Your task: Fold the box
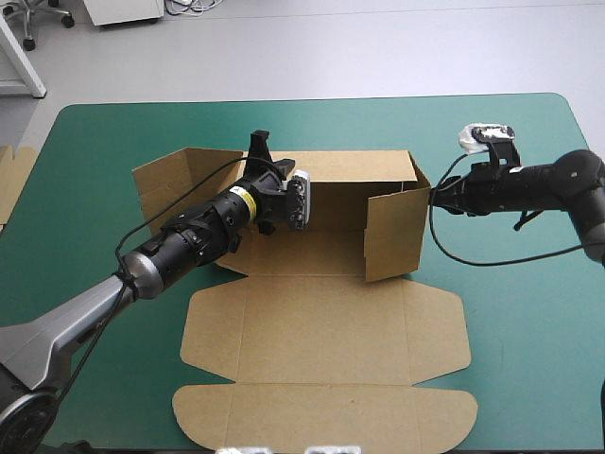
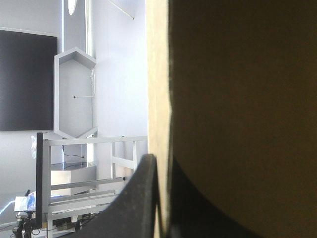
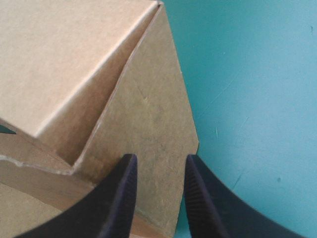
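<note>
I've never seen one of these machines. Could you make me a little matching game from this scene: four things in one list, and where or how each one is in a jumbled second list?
Things:
1 left gripper
2 right gripper
3 lid
4 spare board

Places or states:
A lying flat, toward the near edge of the table
B fingers apart, at the raised right wall
C beside the table's left edge
D shut on an upright sheet of the box

Pairs: 1-D, 2-B, 3-A, 4-C.
</note>
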